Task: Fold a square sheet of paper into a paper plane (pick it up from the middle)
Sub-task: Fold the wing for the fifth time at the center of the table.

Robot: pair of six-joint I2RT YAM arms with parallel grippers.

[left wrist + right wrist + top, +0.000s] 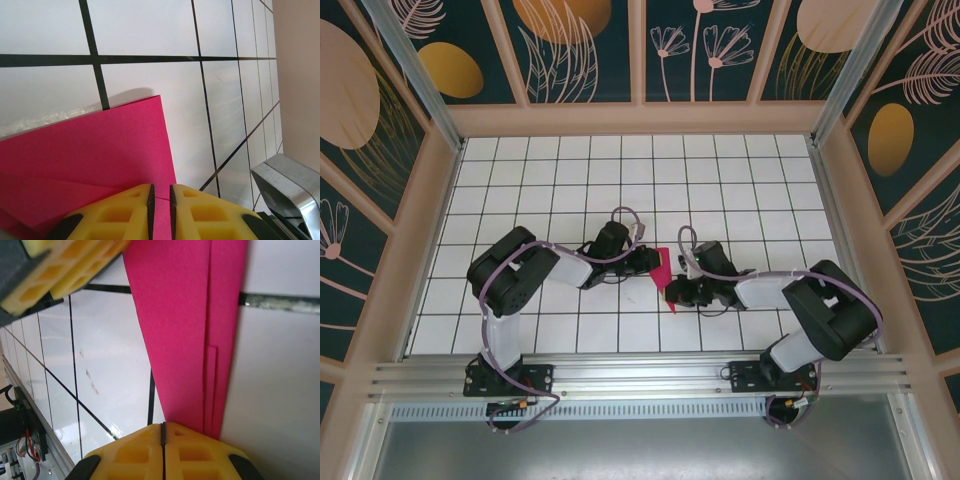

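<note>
The magenta-pink sheet of paper [665,272] is folded into a narrow tapering strip and sits between the two grippers at mid-table. My left gripper [653,262] is at its far end. In the left wrist view the yellow fingertips [160,192] stand a narrow gap apart over the paper [100,145], and a crease shows through the gap. My right gripper [677,296] is at the near, pointed end. In the right wrist view its jaws [163,427] are shut, with the layered paper [185,330] running under the right finger. The left gripper's fingers [65,265] touch the paper's far edge.
The floor is white tile with black grid lines [570,190], walled by wooden panels on three sides. An aluminium rail [640,375] carrying both arm bases runs along the near edge. A shiny metal part [290,185] sits close to the right of the left fingers.
</note>
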